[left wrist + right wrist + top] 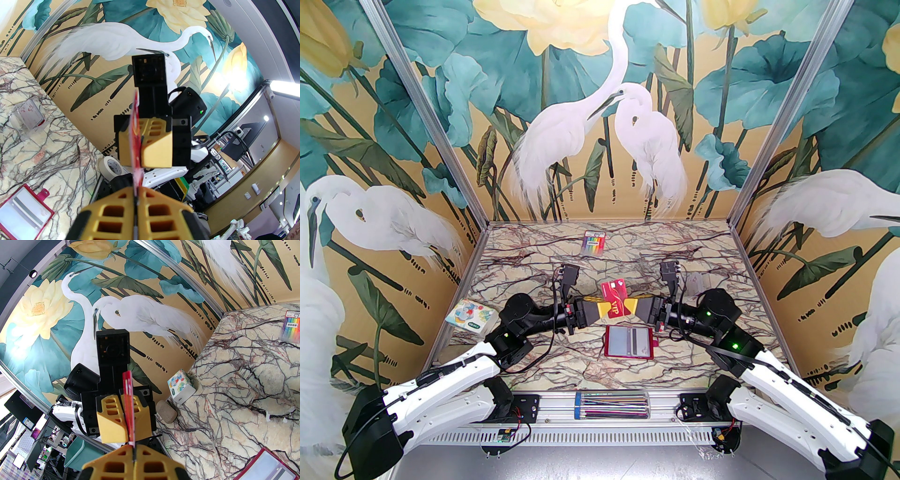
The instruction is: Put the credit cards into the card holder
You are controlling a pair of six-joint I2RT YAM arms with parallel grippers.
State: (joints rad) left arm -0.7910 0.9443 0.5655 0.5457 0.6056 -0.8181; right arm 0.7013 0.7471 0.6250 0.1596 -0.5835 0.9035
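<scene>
Your two arms meet mid-table, where the left gripper and the right gripper face each other tip to tip, each pinching one end of the same red card. Both pairs of yellow jaws are pressed onto the card. In the left wrist view the left gripper clamps the card edge-on. The right wrist view shows the right gripper doing the same from the other side. Gold letters on the card read "VIP" in the top view; a smaller white mark near its upper corner is too small to read.

The card holder lies open and flat on the marbled table just on your side of the grippers, below the raised card. It has a dark red rim, pale grey faces under clear sleeves and its snap tab pointing right.

Well apart at the far edge sits a rainbow-striped pack, its printing illegible. A patterned white box rests by the left wall, and a clear plastic box by the right arm.
</scene>
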